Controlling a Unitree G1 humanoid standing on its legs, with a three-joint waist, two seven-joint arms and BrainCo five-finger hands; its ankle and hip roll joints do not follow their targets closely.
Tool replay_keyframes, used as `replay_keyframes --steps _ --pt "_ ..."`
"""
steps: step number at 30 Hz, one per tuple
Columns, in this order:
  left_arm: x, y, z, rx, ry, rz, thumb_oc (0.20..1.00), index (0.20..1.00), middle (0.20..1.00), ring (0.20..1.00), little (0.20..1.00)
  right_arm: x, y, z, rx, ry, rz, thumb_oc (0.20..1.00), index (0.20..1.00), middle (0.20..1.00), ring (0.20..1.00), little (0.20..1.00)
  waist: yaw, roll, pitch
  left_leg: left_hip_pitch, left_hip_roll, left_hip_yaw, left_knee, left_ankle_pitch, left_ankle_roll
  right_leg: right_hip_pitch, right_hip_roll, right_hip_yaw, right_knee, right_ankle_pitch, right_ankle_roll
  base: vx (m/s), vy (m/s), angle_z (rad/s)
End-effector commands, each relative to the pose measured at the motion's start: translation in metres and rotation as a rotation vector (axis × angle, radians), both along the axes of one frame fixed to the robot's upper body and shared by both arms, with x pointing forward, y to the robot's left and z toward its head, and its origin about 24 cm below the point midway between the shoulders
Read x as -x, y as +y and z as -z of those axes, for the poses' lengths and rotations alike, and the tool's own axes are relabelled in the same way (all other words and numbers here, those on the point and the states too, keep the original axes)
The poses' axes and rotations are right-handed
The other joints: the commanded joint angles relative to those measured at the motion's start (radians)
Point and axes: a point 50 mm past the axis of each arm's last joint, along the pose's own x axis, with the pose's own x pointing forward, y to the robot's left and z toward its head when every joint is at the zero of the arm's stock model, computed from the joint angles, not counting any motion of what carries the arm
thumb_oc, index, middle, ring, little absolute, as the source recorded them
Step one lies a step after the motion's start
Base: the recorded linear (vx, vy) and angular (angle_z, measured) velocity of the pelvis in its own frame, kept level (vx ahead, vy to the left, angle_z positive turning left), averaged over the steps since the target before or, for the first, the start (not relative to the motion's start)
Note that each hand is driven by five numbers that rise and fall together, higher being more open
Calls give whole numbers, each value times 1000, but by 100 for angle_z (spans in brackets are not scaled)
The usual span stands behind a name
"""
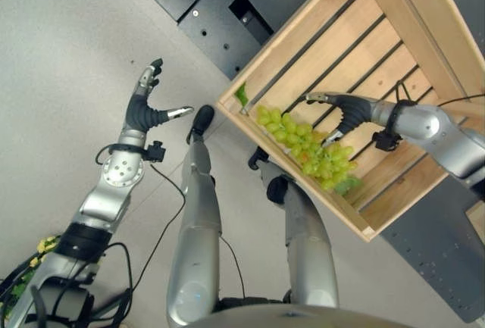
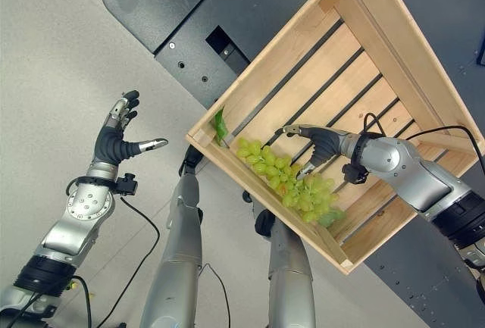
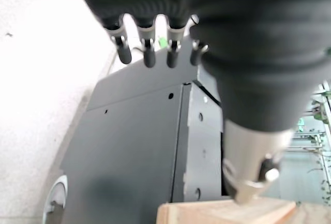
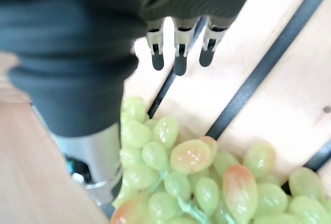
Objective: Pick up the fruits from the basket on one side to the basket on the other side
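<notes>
The left arm is reaching up and outward with its wrist straight, and the left hand [image 1: 142, 112] is spreading its fingers [image 1: 149, 75] straight while the thumb is sticking out sideways toward the other arm; nothing is lying between thumb and fingers. The right arm is stretching across from the robot's right side with the elbow bent, and the right hand [image 2: 324, 145] is holding its fingers [image 4: 179, 44] extended in a row and its thumb angling down apart from them, uncurled and gripping nothing.
</notes>
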Motion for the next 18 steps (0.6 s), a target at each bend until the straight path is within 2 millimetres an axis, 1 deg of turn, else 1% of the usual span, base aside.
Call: replay_keyframes --steps 1,7,11,12,13,14,15,16,18 --pt "12 -9 -10 -14 -90 46 1000 1000 1000 1000 1000 10 9 5 10 27 -86 1000 1000 1000 1000 1000 -28 8 -4 61 -26 32 -72 4 68 113 22 14 -87 -68 151 0 0 0" --pt "12 -6 -8 -18 -76 36 1000 1000 1000 1000 1000 13 8 12 3 52 -84 1000 1000 1000 1000 1000 -26 10 -4 57 -29 31 -73 3 70 108 21 14 -84 -69 152 0 0 0" --pt "12 -7 -8 -14 -81 40 1000 1000 1000 1000 1000 13 14 12 -7 51 -106 1000 1000 1000 1000 1000 -22 10 -4 53 -29 30 -73 2 71 106 21 14 -84 -69 151 0 0 0" --pt "12 -7 -9 -15 -81 42 1000 1000 1000 1000 1000 12 17 12 -11 52 -113 1000 1000 1000 1000 1000 -20 12 -4 52 -30 30 -74 2 71 104 20 14 -84 -70 152 0 0 0" --pt "10 -10 -9 -16 -81 50 1000 1000 1000 1000 1000 11 23 15 -16 59 -129 1000 1000 1000 1000 1000 -16 16 -4 50 -31 28 -75 3 73 100 20 14 -85 -69 152 0 0 0" --pt "10 -10 -9 -15 -81 49 1000 1000 1000 1000 1000 10 24 15 -16 58 -130 1000 1000 1000 1000 1000 -17 16 -4 50 -30 27 -76 3 73 100 20 13 -85 -69 152 0 0 0" --pt "10 -13 -8 -12 -80 57 1000 1000 1000 1000 1000 8 30 18 -30 67 -143 1000 1000 1000 1000 1000 -12 24 -4 48 -31 25 -79 5 74 97 20 13 -84 -69 151 0 0 0" --pt "10 -13 -8 -12 -80 56 1000 1000 1000 1000 1000 8 31 18 -30 66 -143 1000 1000 1000 1000 1000 -13 23 -4 48 -31 24 -79 5 74 96 20 13 -84 -69 151 0 0 0" --pt "9 -14 -7 -7 -76 58 1000 1000 1000 1000 1000 6 38 20 -40 67 -164 1000 1000 1000 1000 1000 -10 30 -4 46 -32 23 -83 7 75 93 20 12 -80 -70 151 0 0 0"
